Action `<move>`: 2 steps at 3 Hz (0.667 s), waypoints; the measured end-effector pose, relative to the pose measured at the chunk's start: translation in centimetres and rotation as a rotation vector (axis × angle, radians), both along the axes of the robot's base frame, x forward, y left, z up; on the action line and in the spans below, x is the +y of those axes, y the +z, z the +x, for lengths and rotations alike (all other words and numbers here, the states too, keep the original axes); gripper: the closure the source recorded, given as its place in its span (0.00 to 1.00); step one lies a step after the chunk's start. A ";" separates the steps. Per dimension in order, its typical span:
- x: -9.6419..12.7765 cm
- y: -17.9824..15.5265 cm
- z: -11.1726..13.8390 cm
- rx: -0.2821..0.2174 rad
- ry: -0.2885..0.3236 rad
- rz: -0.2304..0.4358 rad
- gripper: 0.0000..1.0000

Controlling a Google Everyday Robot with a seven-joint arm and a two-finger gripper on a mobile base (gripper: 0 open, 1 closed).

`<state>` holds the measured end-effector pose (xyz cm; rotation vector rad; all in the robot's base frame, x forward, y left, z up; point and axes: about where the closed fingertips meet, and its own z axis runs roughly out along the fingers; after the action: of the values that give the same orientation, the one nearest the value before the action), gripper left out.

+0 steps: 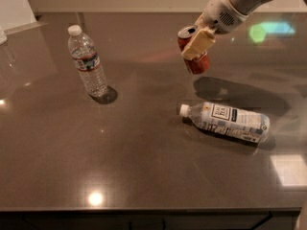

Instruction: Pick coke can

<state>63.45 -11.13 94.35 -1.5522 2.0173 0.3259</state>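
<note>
Nearest me, at four o'clock, a water bottle (225, 122) lies on its side on the dark countertop (144, 166). A second bottle (88, 63) stands upright at ten o'clock. Farthest, at one o'clock, my gripper (195, 49) is clamped on the coke can (200, 65), which hangs tilted above its shadow, clear of the surface. My worry: the tan finger (197, 43) crosses the can at a slant, so it could twist loose and drop.

The gripper (194, 49) holds coke can (199, 64), seemingly off the table (144, 157), behind lying bottle (225, 121), right of upright bottle (87, 63).
</note>
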 end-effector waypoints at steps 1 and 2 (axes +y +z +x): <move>-1.5 0.0 -0.8 0.039 0.010 -0.127 1.00; -2.6 0.5 -1.1 0.047 0.009 -0.168 1.00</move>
<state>62.32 -13.70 94.82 -1.6688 2.1211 0.2027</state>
